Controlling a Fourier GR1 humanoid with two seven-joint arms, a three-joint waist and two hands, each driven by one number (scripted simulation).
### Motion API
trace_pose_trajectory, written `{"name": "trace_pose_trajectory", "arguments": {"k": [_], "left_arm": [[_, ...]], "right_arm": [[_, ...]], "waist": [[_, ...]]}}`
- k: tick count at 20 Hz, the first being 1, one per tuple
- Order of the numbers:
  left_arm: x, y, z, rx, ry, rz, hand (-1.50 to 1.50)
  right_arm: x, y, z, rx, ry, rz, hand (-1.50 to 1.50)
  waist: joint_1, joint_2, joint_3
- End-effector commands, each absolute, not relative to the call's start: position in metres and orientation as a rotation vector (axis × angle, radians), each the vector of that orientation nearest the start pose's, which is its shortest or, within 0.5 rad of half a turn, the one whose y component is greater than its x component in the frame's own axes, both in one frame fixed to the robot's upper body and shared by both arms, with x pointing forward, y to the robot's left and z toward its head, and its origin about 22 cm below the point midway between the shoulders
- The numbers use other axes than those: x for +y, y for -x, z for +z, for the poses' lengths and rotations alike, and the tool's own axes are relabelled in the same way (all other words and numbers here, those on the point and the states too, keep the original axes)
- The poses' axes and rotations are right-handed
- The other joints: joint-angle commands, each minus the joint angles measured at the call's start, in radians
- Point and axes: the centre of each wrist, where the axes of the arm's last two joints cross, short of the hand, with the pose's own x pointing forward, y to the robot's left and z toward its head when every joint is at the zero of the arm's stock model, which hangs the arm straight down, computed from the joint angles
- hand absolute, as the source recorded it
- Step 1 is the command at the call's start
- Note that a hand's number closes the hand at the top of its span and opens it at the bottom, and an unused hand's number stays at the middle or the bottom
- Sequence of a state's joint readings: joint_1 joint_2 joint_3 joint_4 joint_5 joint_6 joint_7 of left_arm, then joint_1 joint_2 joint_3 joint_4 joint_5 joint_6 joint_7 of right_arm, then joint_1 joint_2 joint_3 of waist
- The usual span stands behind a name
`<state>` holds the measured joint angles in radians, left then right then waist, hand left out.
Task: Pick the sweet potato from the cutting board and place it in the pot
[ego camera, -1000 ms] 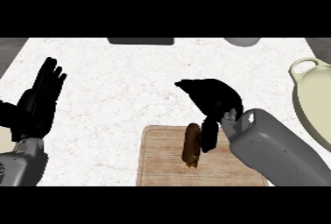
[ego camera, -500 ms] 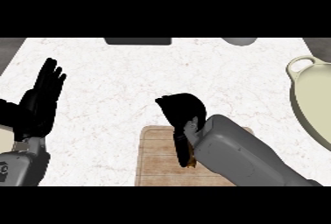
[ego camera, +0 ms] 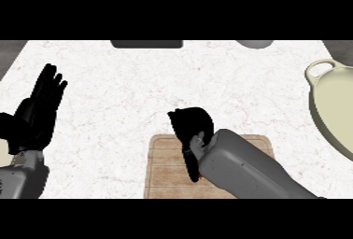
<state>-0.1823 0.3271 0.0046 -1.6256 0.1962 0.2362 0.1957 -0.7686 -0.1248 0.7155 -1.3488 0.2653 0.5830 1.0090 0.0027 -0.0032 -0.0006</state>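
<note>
The wooden cutting board (ego camera: 164, 164) lies at the counter's near edge, centre. My right hand (ego camera: 191, 125) hangs over the board's far edge, with its forearm across the board's right half. Of the sweet potato (ego camera: 193, 169) only a thin dark sliver shows, beside the wrist. The hand hides the rest, and I cannot see whether it holds the potato. The cream pot (ego camera: 332, 108) stands at the right edge, apart from the board, partly cut off by the view. My left hand (ego camera: 38, 112) rests open at the left edge, fingers up.
A dark flat object (ego camera: 147, 44) and a grey round object (ego camera: 255, 44) sit at the counter's far edge. White marbled countertop (ego camera: 124, 88) stretches between the board, the pot and the left hand.
My right hand has moved left and toward me, from the board's far edge to over the sweet potato, which it now mostly hides. The left hand has not moved.
</note>
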Motion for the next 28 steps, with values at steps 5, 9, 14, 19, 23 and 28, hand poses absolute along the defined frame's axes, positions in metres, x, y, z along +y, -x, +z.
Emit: {"name": "trace_pose_trajectory", "arguments": {"k": [5,9,14,19,23,28], "left_arm": [[0.294,-0.279,0.076,-1.602,-0.231,0.086,0.0],[0.286,-0.279,0.09,-1.61,-0.188,0.06,0.0],[0.285,-0.276,0.077,-1.617,-0.209,0.058,0.0],[0.284,-0.278,0.079,-1.615,-0.195,0.06,0.0],[0.268,-0.283,0.07,-1.615,-0.196,0.063,0.0],[0.289,-0.3,0.089,-1.613,-0.21,0.088,0.0]], "right_arm": [[-0.032,-0.296,0.104,-0.644,0.637,1.644,-1.5],[-0.038,-0.289,0.086,-0.65,0.639,1.636,-1.5],[-0.036,-0.297,0.072,-0.61,0.666,1.649,-1.5],[-0.056,-0.297,0.062,-0.58,0.689,1.637,-1.5],[-0.043,-0.3,0.058,-0.599,0.637,1.755,1.5],[-0.056,-0.284,0.047,-0.636,0.619,1.802,1.5]], "waist": [[-0.004,0.001,0.0],[-0.003,0.001,0.001],[0.002,0.003,0.0],[-0.001,0.002,0.0],[0.002,0.004,0.0],[-0.004,0.003,0.001]]}}
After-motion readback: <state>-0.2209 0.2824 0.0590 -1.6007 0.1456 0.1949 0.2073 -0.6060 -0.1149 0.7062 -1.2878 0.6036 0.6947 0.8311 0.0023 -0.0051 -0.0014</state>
